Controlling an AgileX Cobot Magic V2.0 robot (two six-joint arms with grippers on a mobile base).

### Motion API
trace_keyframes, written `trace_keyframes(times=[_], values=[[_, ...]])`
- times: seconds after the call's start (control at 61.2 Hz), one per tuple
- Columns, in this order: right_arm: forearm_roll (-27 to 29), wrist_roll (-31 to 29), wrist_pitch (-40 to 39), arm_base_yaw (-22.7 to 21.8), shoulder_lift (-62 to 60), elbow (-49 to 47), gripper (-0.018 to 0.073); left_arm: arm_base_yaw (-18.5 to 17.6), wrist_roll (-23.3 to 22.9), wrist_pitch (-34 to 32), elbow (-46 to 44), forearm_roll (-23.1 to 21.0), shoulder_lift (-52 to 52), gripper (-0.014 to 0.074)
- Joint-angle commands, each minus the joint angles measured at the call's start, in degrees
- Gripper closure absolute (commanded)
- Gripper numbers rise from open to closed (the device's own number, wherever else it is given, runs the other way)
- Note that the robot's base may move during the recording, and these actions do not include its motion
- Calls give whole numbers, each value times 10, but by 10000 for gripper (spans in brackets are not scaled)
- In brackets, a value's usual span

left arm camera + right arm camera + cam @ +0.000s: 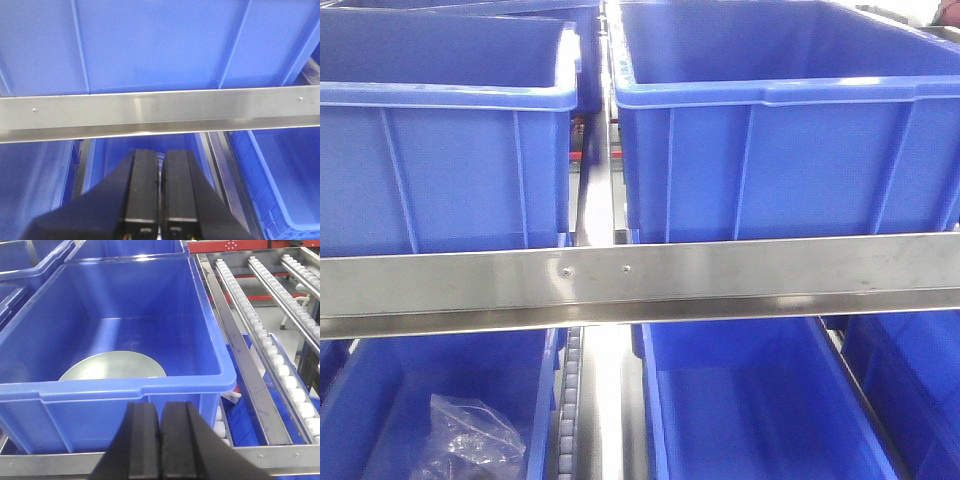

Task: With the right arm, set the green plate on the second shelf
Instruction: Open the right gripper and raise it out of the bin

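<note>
While pale sage-green round matte plate [114,366] lies in blue plastic bin [210,330]; right end effector [160,445] together, empty; left end effector [160,192] together; placement apparently done; next: withdraw clear of rim.

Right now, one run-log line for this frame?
green plate: flat in blue bin | right end effector: shut, empty, outside bin's near wall | left end effector: shut, below shelf rail
</note>
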Motion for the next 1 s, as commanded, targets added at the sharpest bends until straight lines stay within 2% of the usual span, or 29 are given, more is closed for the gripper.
trace_keyframes(times=[0.0, 0.18, 0.376, 0.523, 0.98], values=[[-4, 0, -41, -3, -12, -11, 505, -4, 0, -39, 18, 2, -13, 473], [-5, 0, -38, -3, -89, 64, 505, -4, 0, -39, 18, 2, -13, 473], [-5, 0, -34, -3, -265, 184, 505, -4, 0, -39, 18, 2, -13, 473], [-5, 0, -4, -3, -356, 221, 505, -4, 0, -39, 18, 2, -13, 473], [-4, 0, -4, -3, -379, 248, 505, -4, 0, -39, 18, 2, -13, 473]])
